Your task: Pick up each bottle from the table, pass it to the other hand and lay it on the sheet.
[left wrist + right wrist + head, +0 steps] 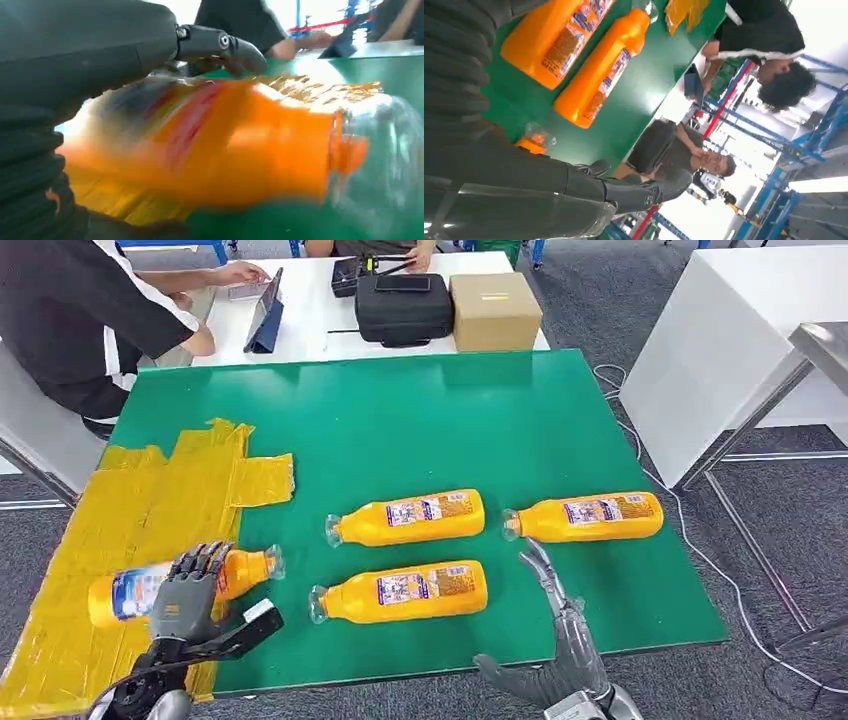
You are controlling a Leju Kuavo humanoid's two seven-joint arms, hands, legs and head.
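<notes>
An orange bottle (pixel 128 595) with a blue label lies across the right edge of the yellow sheet (pixel 150 500), its clear cap over the green table (pixel 400 420). My left hand (pixel 188 585) lies over its middle with the fingers wrapped across it. In the left wrist view the same bottle (pixel 225 150) is blurred under my left hand (pixel 100 50). Three more orange bottles lie on the table: one in the middle (pixel 405 518), one nearer me (pixel 400 592), one to the right (pixel 585 517). My right hand (pixel 558 630) is open and empty, fingers stretched toward the right bottle. Two bottles (pixel 559 40) (pixel 601 75) lie beyond my right hand (pixel 524 175).
A person in a black shirt (pixel 70 310) sits at the far left by a white table with a tablet (pixel 265 310), a black case (pixel 403 308) and a cardboard box (pixel 495 310). A white table (pixel 720 360) stands to the right. Cables (pixel 690 540) run on the floor.
</notes>
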